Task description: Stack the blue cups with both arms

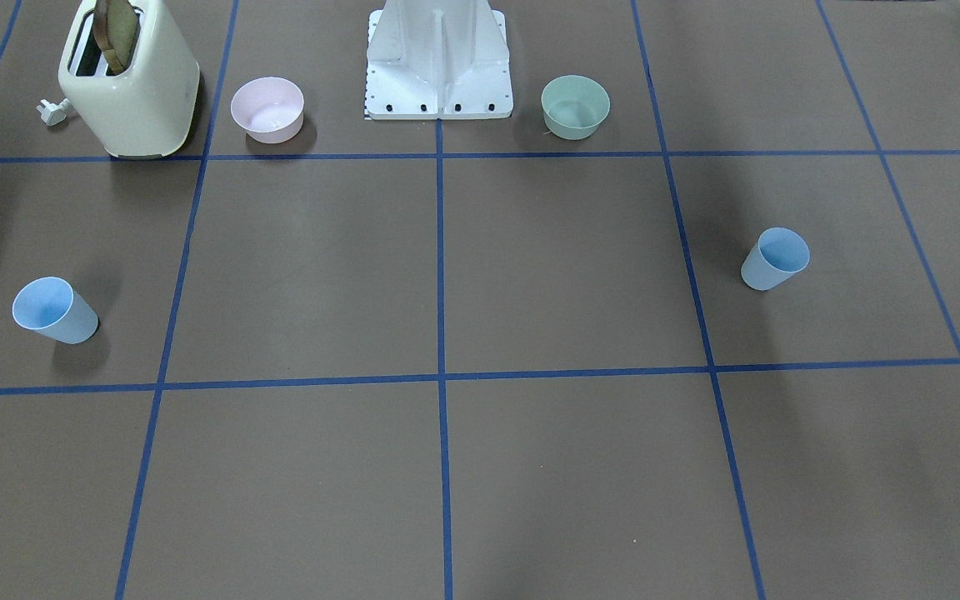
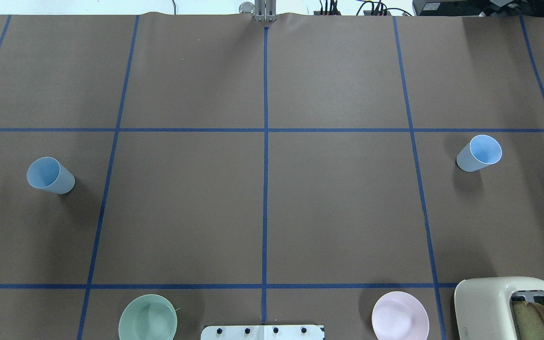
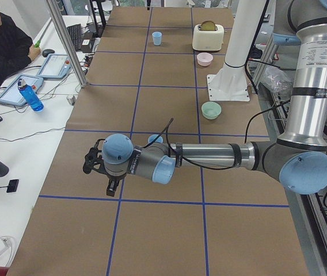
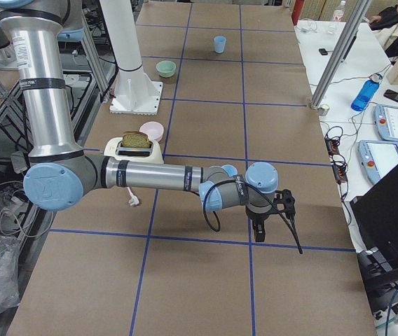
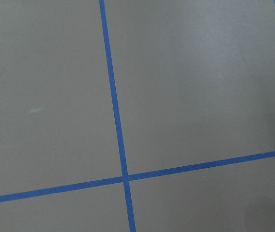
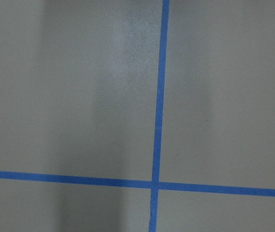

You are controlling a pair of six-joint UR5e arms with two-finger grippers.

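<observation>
Nearest the camera at the table's left end, the left arm (image 3: pixel 209 155) reaches high over the table (image 2: pixel 272 212). Its left gripper (image 3: pixel 112 191) points down at bare brown paper. From this side view I cannot tell whether the fingers are spread or pressed together, though nothing hangs between them. At the far end the right arm (image 4: pixel 150 176) mirrors it. The right gripper (image 4: pixel 258 236) hangs the same way, and its spread cannot be told either. Both wrist views show only taped paper; a pale sliver in the left one's bottom right corner may be a cup rim, but too little shows.

The left cup (image 2: pixel 51 175) stands upright, mouth up, near the table's left edge, partly hidden behind the left arm from the side. The right cup (image 2: pixel 480 153) stands upright near the right edge, well apart from the first. Neither gripper touches a cup.

I judge the task not yet begun. Nothing is gripped, lifted or nested. Each arm has its cup to reach and grasp, then one cup must be carried across and set inside the other.
</observation>
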